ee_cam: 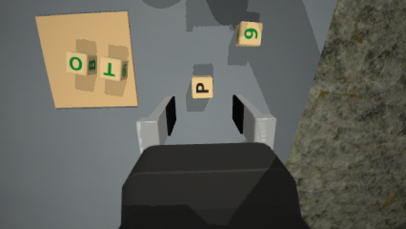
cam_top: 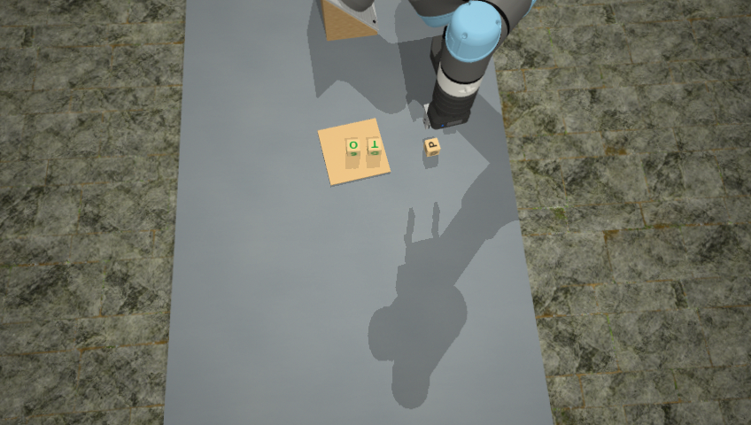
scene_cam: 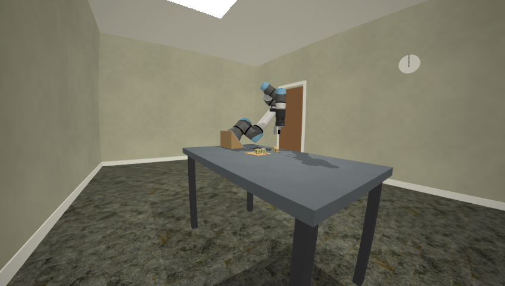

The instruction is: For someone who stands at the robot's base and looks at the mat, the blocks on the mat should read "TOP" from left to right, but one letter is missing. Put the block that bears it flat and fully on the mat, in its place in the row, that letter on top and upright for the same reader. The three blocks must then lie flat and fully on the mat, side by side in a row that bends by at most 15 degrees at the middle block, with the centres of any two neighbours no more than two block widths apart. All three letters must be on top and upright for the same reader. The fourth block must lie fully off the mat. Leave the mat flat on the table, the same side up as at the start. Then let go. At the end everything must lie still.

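Note:
The tan mat (cam_top: 353, 158) lies on the grey table with the O block (cam_top: 352, 145) and the T block (cam_top: 373, 143) side by side on it; they also show in the wrist view, the O block (ee_cam: 75, 63) and the T block (ee_cam: 111, 70) on the mat. The P block (cam_top: 431, 146) lies on the table to the right of the mat, P on top, also in the wrist view (ee_cam: 202, 88). A block showing 9 (ee_cam: 249, 33) lies further off, hidden behind the arm in the top view. My gripper (ee_cam: 204, 107) is open and empty, hovering high above the table near the P block.
The arm's wooden base wedge (cam_top: 347, 19) stands at the far end of the table. The table's right edge (ee_cam: 310, 91) runs close beside the 9 block. In the exterior view the blocks are small and far (scene_cam: 262, 151).

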